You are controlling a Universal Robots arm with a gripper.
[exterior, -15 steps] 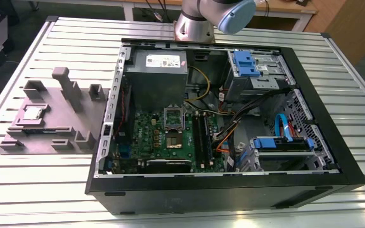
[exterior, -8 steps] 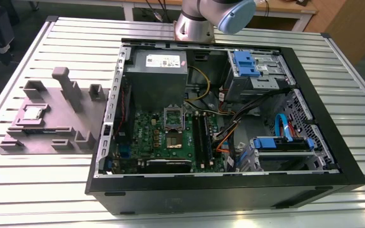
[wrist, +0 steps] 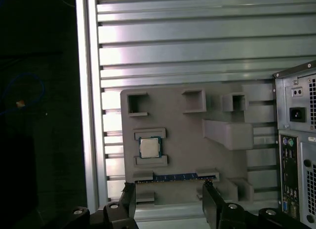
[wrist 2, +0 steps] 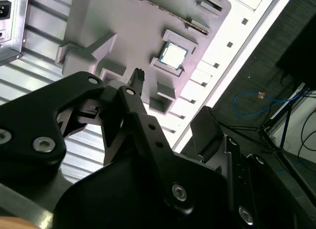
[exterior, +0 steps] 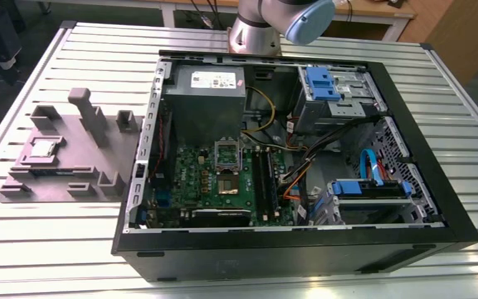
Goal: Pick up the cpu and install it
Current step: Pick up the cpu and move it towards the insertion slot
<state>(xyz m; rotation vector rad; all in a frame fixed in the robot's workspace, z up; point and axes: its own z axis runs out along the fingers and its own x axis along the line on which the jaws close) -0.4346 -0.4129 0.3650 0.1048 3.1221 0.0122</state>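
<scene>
The cpu (wrist: 149, 147) is a small silver square chip lying flat in a recess of the grey fixture tray (wrist: 182, 125). It also appears in the second wrist view as the cpu (wrist 2: 173, 55), and near the exterior view's left as the cpu (exterior: 42, 148). My gripper (wrist: 170, 204) hangs well above the tray, open, with nothing between its black fingers (wrist: 129, 202). In the second wrist view the gripper (wrist 2: 171, 101) has its fingertips spread wide, off to one side of the chip. The green motherboard (exterior: 193, 168) lies inside the open computer case (exterior: 297, 246).
The arm (exterior: 264, 25) rises behind the case. A long memory stick (wrist: 177, 177) lies in a tray slot beside the cpu. Raised grey blocks (wrist: 227, 133) stand on the tray. The slatted metal table (wrist: 197, 41) ends at an edge (wrist: 89, 115) close to the tray.
</scene>
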